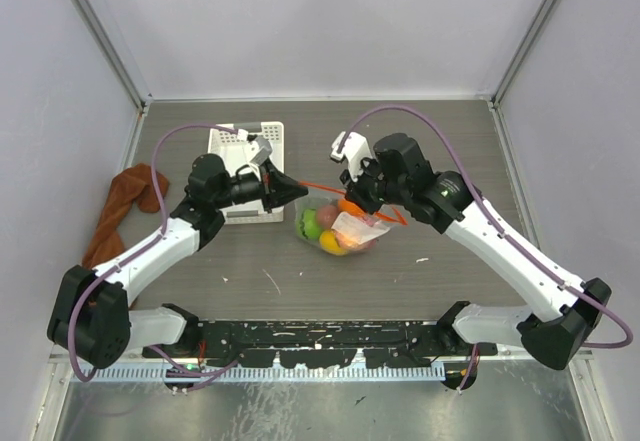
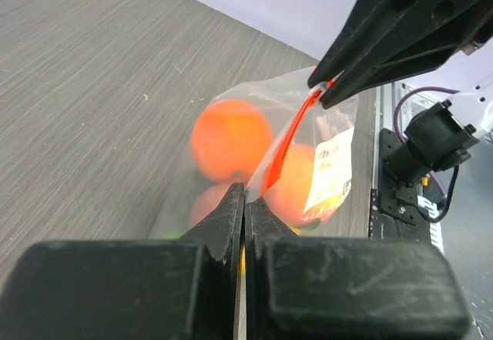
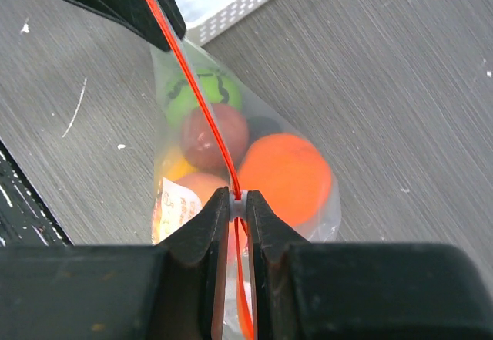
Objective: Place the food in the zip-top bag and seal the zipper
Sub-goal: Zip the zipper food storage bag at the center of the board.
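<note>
The zip-top bag [image 1: 338, 231] hangs over the table between both grippers, with its red-orange zipper [image 1: 322, 188] stretched taut. The food is inside it: an orange piece [image 3: 285, 174], a green one [image 3: 192, 93], a maroon one [image 3: 212, 138] and a yellow one [image 3: 171, 166]. My left gripper [image 2: 245, 195] is shut on the left end of the zipper [image 2: 286, 146]. My right gripper [image 3: 239, 201] is shut on the zipper's small white tab, with the strip [image 3: 202, 105] running from it up to the left fingers [image 3: 146, 8]. In the top view the left gripper [image 1: 300, 189] and the right gripper [image 1: 352, 199] stand close together.
A white slotted basket [image 1: 247, 161] lies behind my left gripper. A rust-brown cloth [image 1: 120, 206] is bunched at the table's left edge. Metal-framed walls close the table on three sides, and the arms' base rail [image 1: 320, 346] runs along the near edge.
</note>
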`<state>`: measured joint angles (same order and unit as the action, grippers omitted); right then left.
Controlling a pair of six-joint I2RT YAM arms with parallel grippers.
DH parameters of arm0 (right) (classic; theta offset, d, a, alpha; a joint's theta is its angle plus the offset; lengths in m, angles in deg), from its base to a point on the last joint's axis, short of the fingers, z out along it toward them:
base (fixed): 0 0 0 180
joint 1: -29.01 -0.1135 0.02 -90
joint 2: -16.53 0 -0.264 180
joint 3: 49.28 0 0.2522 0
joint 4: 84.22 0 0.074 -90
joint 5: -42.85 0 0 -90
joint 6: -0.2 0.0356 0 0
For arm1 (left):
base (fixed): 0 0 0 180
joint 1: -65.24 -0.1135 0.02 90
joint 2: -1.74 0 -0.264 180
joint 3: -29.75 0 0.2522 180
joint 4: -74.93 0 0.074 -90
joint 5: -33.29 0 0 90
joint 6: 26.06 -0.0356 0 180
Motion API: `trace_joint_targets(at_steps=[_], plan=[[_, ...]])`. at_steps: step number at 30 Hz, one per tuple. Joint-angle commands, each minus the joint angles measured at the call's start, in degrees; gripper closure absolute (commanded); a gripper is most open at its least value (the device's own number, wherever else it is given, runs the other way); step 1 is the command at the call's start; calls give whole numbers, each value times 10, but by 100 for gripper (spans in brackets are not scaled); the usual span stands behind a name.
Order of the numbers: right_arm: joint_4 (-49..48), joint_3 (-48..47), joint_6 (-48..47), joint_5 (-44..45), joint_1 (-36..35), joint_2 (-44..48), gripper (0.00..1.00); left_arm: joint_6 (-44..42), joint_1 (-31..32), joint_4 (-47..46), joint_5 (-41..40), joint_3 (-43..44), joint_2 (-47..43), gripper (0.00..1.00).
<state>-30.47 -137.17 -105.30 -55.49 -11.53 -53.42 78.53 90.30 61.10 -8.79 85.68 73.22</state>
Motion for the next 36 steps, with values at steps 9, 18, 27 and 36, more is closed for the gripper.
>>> trace_joint_targets(at_steps=[9, 18, 27, 36], plan=[[62, 45, 63, 141, 13, 65, 100, 8, -16, 43, -124, 19, -22, 100], [60, 59, 67, 123, 16, 73, 100, 5, -15, 58, -44, 45, -6, 80], [37, 42, 47, 78, 16, 65, 100, -15, 5, 57, 42, 125, 88, 33], [28, 32, 38, 47, 15, 57, 100, -111, 36, 101, 101, 213, 163, 26]])
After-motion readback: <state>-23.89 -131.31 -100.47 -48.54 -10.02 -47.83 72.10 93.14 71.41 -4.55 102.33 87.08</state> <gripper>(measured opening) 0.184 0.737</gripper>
